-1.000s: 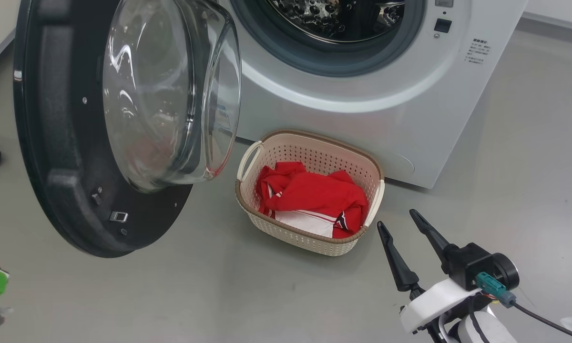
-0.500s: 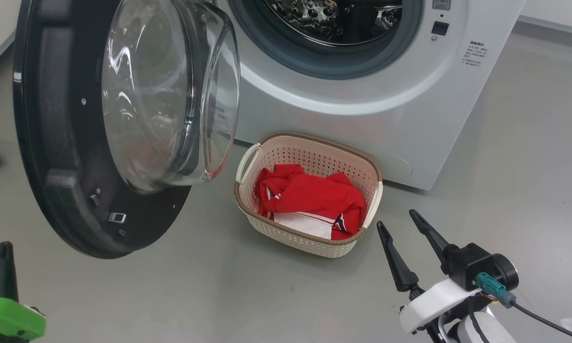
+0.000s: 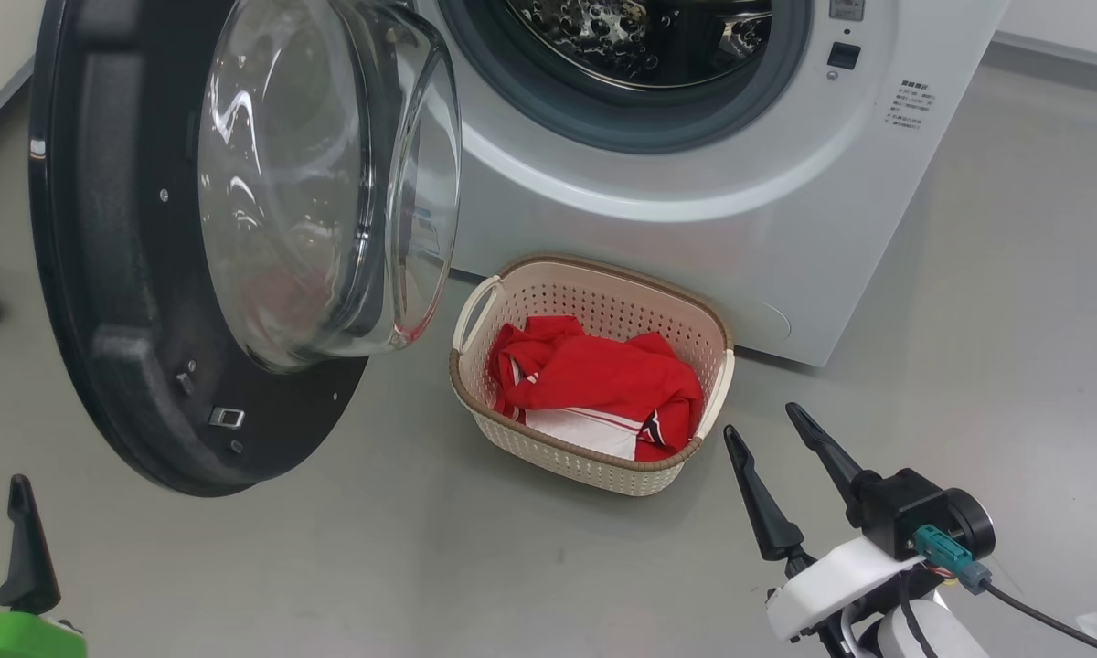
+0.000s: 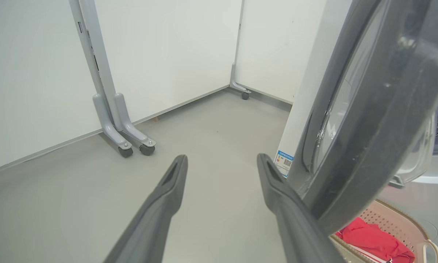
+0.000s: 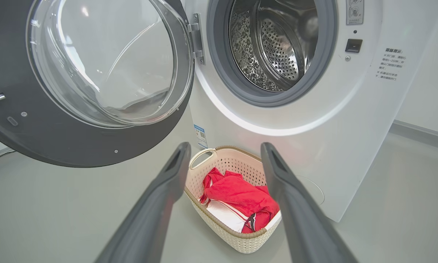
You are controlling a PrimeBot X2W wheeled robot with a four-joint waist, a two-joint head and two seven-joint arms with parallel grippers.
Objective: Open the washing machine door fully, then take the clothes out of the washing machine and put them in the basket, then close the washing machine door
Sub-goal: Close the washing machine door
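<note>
**The door (image 3: 119, 302) comes next, and your left claw (image 4: 222, 157) is the one beside it**

The clothes (image 3: 603, 375) lie in the basket (image 3: 594, 265). The basket sits on the floor just beyond the door's lower edge, against the front of the washing machine (image 3: 695, 228). What you can see of the drum (image 5: 273, 47) is bare steel, so I judge that closing the door is the step left.

The door hangs swung wide from its hinge, with its inner face and glass bowl turned toward the basket. Your left claw is open, fingers spread with nothing between them. It is low beside the door's free edge, on the outer-face side. In the left wrist view the door's rim runs edge-on, rising right alongside one finger. Whether finger and rim touch, I cannot tell.

Your right claw (image 3: 761, 419) is also open and empty. It sits on the far side of the basket from the door, well apart from it.

The move turns on one relation: the door stands between your left claw and the drum. A push on the outer face from that side should swing the door shut. As a caution, the basket's near handle looks close under the door's sweep.
</note>
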